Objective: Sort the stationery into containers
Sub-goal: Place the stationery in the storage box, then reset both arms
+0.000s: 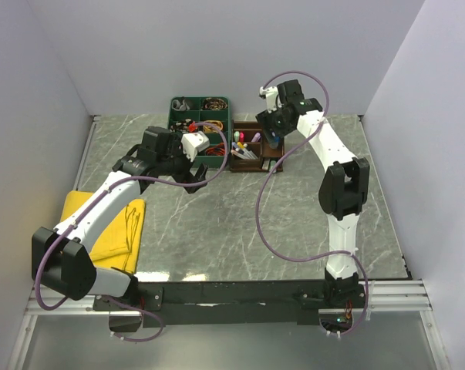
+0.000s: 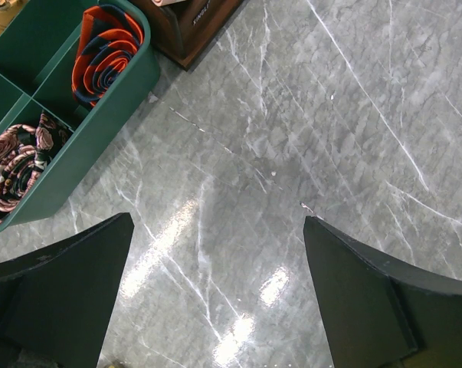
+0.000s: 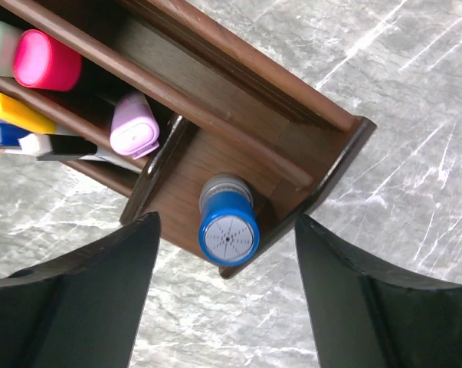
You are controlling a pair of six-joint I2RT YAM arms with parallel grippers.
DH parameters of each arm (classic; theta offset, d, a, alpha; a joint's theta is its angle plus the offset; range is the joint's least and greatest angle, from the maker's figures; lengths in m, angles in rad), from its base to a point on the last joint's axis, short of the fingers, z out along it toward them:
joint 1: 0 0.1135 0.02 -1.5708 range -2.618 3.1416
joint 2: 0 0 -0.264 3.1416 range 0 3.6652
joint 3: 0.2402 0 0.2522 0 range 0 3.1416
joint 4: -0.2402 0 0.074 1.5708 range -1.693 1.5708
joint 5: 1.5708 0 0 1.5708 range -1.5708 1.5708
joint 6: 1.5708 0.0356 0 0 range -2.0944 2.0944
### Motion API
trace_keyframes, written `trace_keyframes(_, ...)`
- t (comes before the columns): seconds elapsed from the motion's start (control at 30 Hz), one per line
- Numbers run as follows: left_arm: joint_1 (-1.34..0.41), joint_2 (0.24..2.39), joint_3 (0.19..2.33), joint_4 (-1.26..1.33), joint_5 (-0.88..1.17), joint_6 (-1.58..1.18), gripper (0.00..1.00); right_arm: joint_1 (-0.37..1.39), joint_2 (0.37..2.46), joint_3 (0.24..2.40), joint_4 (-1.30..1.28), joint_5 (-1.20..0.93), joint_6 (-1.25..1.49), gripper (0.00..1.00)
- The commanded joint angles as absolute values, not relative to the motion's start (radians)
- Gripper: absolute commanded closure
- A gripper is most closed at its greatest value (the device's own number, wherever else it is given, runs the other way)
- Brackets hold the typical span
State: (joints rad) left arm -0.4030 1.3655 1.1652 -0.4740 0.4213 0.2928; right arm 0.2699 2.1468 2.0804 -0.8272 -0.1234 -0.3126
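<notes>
Found bare marble table across the middle and right, with room to pass. Met a yellow cloth at the left edge, partly under the left arm. Met a green tray and the organiser side by side against the back wall. Noted a purple cable looping above mid-table. Saw only bare marble between the wide-spread fingers of the left gripper, with the tray's wall near at upper left. Saw the right gripper straddling the organiser's end compartment, with a blue-capped bottle upright between its fingers and a gap on either side. Found the neighbouring slots packed with pens.
</notes>
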Motion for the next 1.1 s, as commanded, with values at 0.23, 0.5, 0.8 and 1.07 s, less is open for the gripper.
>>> trace_keyframes(0.23,-0.385,1.293,1.163,-0.356,0.122,0.193,0.01,0.264,1.694,1.811,-0.726,0.012,-0.206,0.00)
trace_keyframes(0.5,-0.260,1.295,1.100,-0.308,0.037,-0.092,0.00,0.265,1.470,1.516,-0.629,0.227,-0.012,0.00)
trace_keyframes(0.8,-0.144,1.345,1.107,-0.229,-0.043,-0.238,0.01,0.245,1.283,1.359,-0.583,0.330,-0.012,0.00)
trace_keyframes(1.07,-0.133,1.394,1.192,-0.258,-0.075,-0.158,0.01,0.242,1.198,1.272,-0.561,0.373,0.126,0.00)
